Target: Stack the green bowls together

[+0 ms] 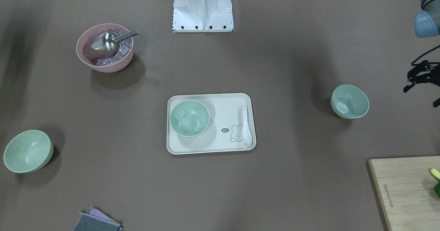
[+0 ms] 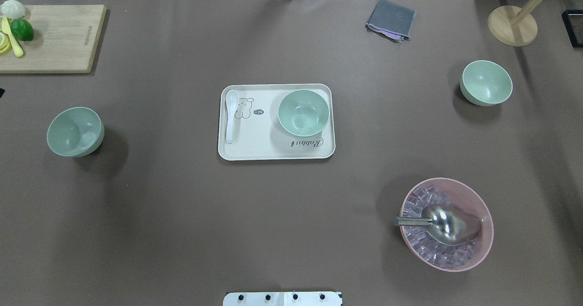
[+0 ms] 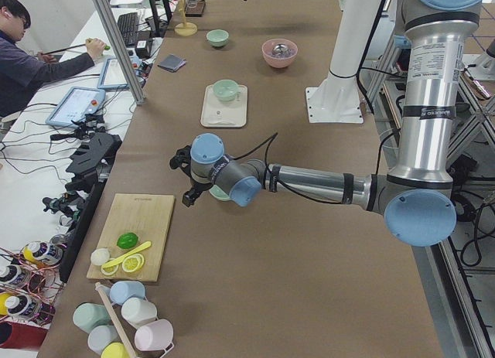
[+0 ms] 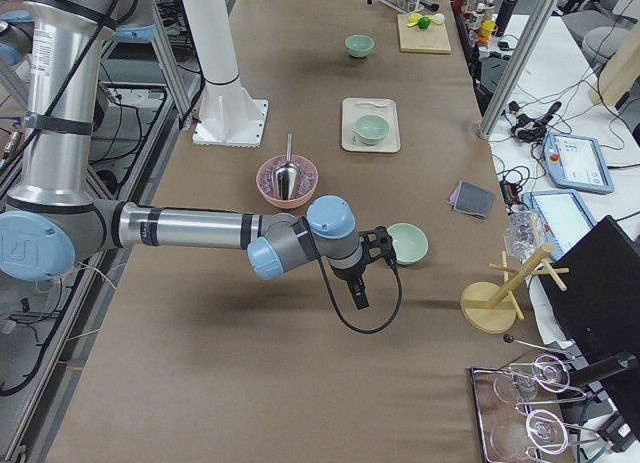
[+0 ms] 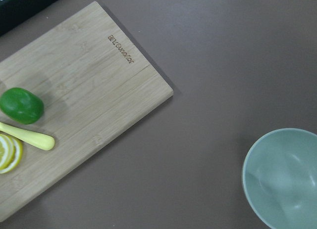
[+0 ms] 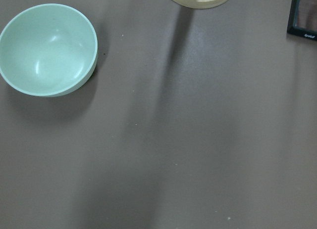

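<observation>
Three pale green bowls stand apart on the brown table. One green bowl (image 2: 75, 131) is on my left side, one (image 2: 304, 113) sits on the cream tray (image 2: 255, 151) in the middle, and one (image 2: 486, 83) is far right. My left gripper (image 1: 421, 95) hangs over the table beside the left bowl (image 1: 350, 101), its fingers spread and empty; that bowl also shows in the left wrist view (image 5: 282, 177). My right gripper (image 4: 358, 273) hovers beside the right bowl (image 4: 407, 243); it is open. The right wrist view shows that bowl (image 6: 47, 48).
A pink bowl (image 2: 473, 192) of ice with a metal scoop (image 2: 444, 224) stands near right. A white spoon (image 2: 231, 114) lies on the tray. A cutting board (image 2: 59, 37) with a lime is far left, a grey cloth (image 2: 391, 19) and a wooden stand (image 2: 512, 26) far right.
</observation>
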Robot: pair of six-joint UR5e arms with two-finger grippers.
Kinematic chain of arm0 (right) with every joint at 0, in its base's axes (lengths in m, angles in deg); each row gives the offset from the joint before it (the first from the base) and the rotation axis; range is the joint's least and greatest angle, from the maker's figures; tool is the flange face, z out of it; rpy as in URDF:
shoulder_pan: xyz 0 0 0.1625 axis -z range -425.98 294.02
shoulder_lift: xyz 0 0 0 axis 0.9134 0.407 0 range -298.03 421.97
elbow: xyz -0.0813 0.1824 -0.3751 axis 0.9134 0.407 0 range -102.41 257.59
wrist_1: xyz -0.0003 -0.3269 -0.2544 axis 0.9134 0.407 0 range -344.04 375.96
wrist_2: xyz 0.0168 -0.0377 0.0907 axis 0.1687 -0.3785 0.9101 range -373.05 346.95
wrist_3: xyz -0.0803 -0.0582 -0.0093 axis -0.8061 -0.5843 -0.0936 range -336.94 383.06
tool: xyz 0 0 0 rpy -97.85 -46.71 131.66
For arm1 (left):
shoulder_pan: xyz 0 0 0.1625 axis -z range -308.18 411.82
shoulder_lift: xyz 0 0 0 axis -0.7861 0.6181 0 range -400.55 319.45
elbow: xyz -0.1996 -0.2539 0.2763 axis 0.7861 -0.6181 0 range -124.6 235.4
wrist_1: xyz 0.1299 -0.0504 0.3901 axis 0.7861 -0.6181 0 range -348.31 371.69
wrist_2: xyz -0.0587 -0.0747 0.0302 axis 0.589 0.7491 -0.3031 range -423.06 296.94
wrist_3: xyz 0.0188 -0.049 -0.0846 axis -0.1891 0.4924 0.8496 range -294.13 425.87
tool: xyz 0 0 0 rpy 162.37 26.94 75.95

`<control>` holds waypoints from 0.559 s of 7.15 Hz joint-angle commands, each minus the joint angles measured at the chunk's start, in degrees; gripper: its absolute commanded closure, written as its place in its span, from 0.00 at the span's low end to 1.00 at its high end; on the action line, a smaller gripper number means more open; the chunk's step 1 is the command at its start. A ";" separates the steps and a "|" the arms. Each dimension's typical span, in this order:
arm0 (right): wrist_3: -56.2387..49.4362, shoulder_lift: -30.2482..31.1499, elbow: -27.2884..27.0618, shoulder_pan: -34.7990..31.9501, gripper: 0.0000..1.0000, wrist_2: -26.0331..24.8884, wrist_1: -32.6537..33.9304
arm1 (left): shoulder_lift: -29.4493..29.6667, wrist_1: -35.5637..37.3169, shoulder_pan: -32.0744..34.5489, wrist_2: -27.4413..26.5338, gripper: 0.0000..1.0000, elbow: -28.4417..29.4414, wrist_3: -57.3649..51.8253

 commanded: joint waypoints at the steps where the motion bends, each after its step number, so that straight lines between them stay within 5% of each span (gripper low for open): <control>1: 9.79 -0.68 0.05 4.56 0.00 -1.51 0.01 | 0.04 -1.23 -5.48 -1.80 0.02 0.79 13.04; 4: 13.95 -0.68 0.05 6.07 0.00 -3.55 -0.25 | 0.13 -1.49 -12.42 -10.22 0.25 1.14 22.38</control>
